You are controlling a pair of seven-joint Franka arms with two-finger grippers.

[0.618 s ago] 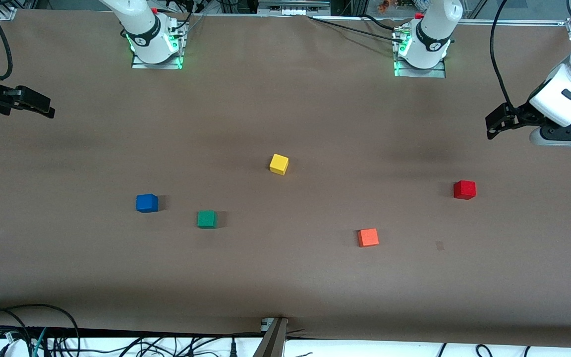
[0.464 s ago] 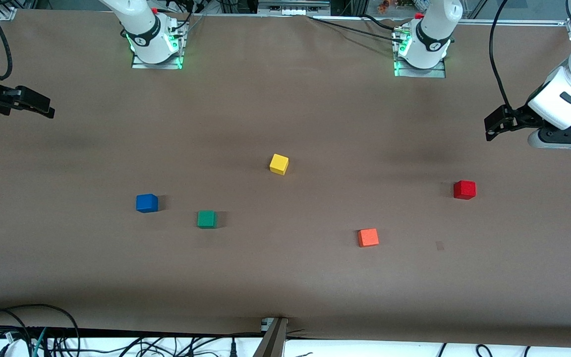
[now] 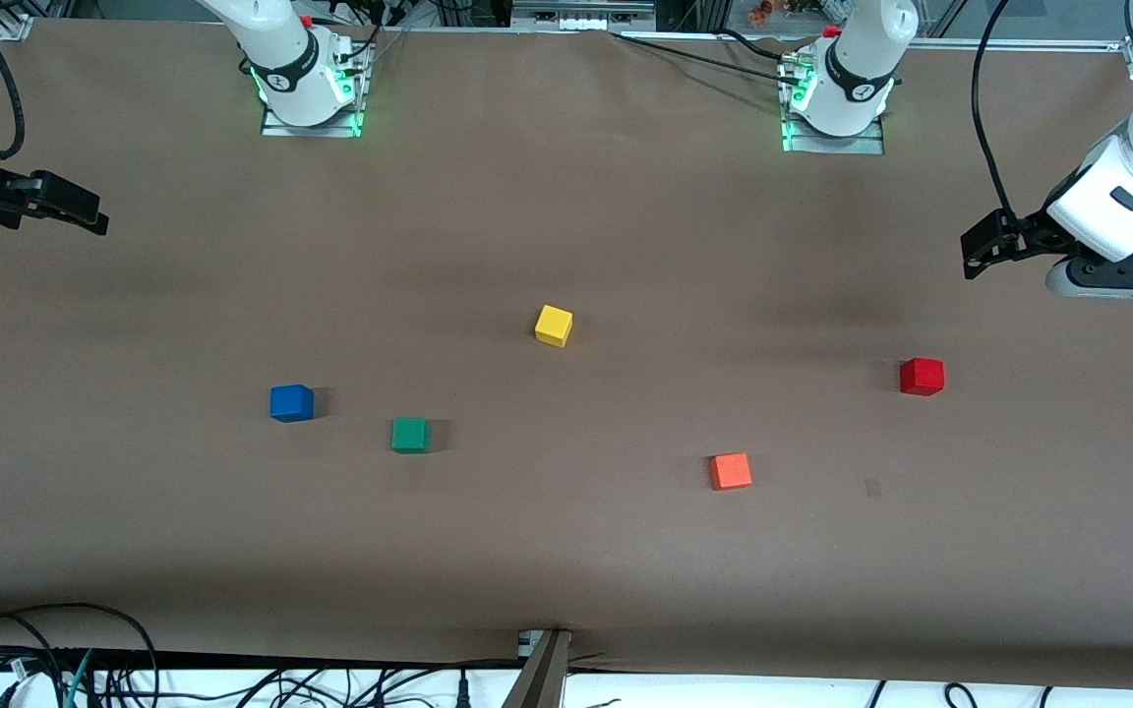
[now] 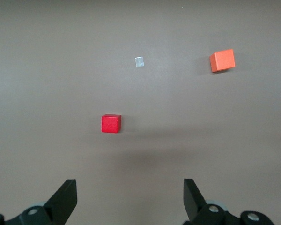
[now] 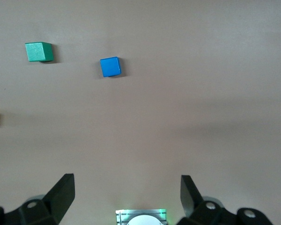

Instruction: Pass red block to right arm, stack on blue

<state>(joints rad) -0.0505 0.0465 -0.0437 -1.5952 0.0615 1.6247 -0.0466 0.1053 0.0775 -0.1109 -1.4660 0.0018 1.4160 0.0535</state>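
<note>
Front view: the red block [image 3: 922, 377] sits on the table [image 3: 566, 551] toward the left arm's end, so the left gripper [image 3: 982, 248] is much closer to it than the right gripper [image 3: 70, 206]. The left gripper hangs up in the air w/ jaws spread wide and nothing between them. In left wrist view the red block [image 4: 111, 123] lies ahead of the fingers [image 4: 65, 199], a bit off-centre. The cube has no long axis (any side pair works). The right gripper, also wide open and empty, waits; blue [image 3: 291, 403] is near its end.
</note>
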